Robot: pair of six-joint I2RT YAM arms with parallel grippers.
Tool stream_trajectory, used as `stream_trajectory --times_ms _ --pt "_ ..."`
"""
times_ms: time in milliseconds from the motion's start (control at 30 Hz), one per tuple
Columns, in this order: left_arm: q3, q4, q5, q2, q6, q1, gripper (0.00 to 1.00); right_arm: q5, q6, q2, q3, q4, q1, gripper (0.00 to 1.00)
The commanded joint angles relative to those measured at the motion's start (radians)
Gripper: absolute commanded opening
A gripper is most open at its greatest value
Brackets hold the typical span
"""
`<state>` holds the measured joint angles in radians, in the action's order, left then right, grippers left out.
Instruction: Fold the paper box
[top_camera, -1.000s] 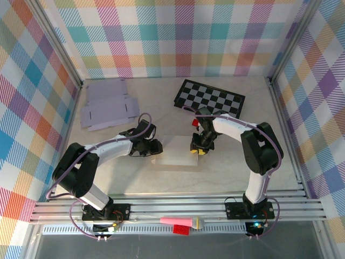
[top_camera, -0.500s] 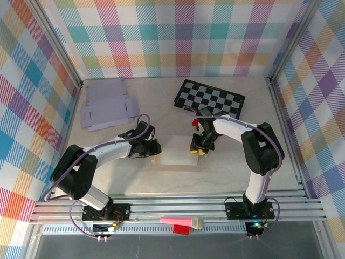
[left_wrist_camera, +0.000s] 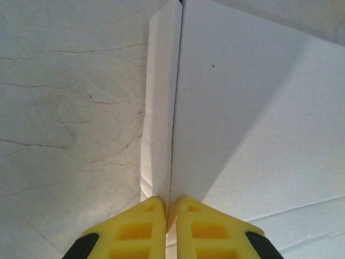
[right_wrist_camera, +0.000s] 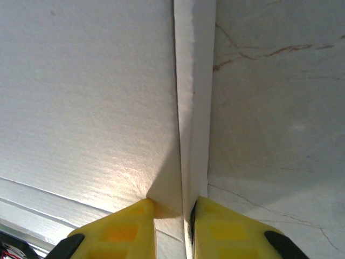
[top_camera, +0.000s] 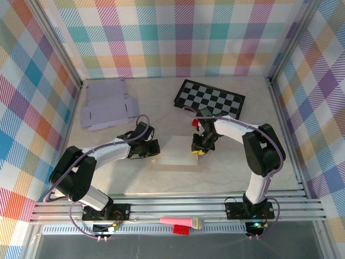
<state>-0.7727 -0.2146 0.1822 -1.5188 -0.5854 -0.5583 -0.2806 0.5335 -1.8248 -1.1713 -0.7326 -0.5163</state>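
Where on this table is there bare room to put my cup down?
The front strip of table between the paper box and the near edge is bare, as is the right side beyond the right arm. Crowded: the middle, and the back with flat cardboard and checkerboard.

Matt white paper box (left_wrist_camera: pixel 259 108) lies on smooth, veined marble-look table (left_wrist_camera: pixel 70 108).

Two arms (top_camera: pixel 108 152), each with one gripper: left gripper (top_camera: pixel 155 148), right gripper (top_camera: pixel 198 150), two yellow fingers (left_wrist_camera: pixel 143 226) apiece. One white box (top_camera: pixel 175 152). One checkerboard (top_camera: pixel 210 100). One pile of flat blanks (top_camera: pixel 105 105), sheet count unclear. By the near rail (top_camera: pixel 161 208), one pink tube (top_camera: pixel 178 221) and one red block (top_camera: pixel 181 230).
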Motion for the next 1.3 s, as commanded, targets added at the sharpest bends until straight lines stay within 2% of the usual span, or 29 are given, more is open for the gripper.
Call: stream_trajectory --times_ms 0,133,267,333,533,867,1033,1267 --pt "0.044 -0.019 0.069 -0.014 -0.024 -0.022 0.01 0.014 -0.025 -0.032 0.048 0.025 -0.021 0.21" --pt "0.06 -0.015 0.068 0.001 -0.031 -0.022 0.0 0.024 -0.05 0.002 0.053 0.025 -0.008 0.31" --pt "0.084 -0.001 0.074 0.019 -0.038 -0.022 0.0 0.018 -0.07 0.079 0.096 0.069 0.03 0.48" --pt "0.095 0.006 0.081 0.025 -0.04 -0.021 0.0 -0.029 -0.077 0.13 0.131 0.123 0.052 0.59" --pt "0.123 0.028 0.089 0.037 -0.055 -0.013 0.0 -0.145 -0.108 0.169 0.156 0.192 0.091 0.75" --pt "0.141 0.042 0.1 0.035 -0.06 0.001 0.0 -0.27 -0.156 0.122 0.151 0.223 0.143 0.81" --pt "0.148 0.043 0.099 0.029 -0.061 0.006 0.0 -0.215 -0.179 0.113 0.138 0.166 0.161 0.82" --pt "0.179 0.055 0.098 0.046 -0.077 0.021 0.0 -0.237 -0.18 0.129 0.184 0.194 0.193 0.82"
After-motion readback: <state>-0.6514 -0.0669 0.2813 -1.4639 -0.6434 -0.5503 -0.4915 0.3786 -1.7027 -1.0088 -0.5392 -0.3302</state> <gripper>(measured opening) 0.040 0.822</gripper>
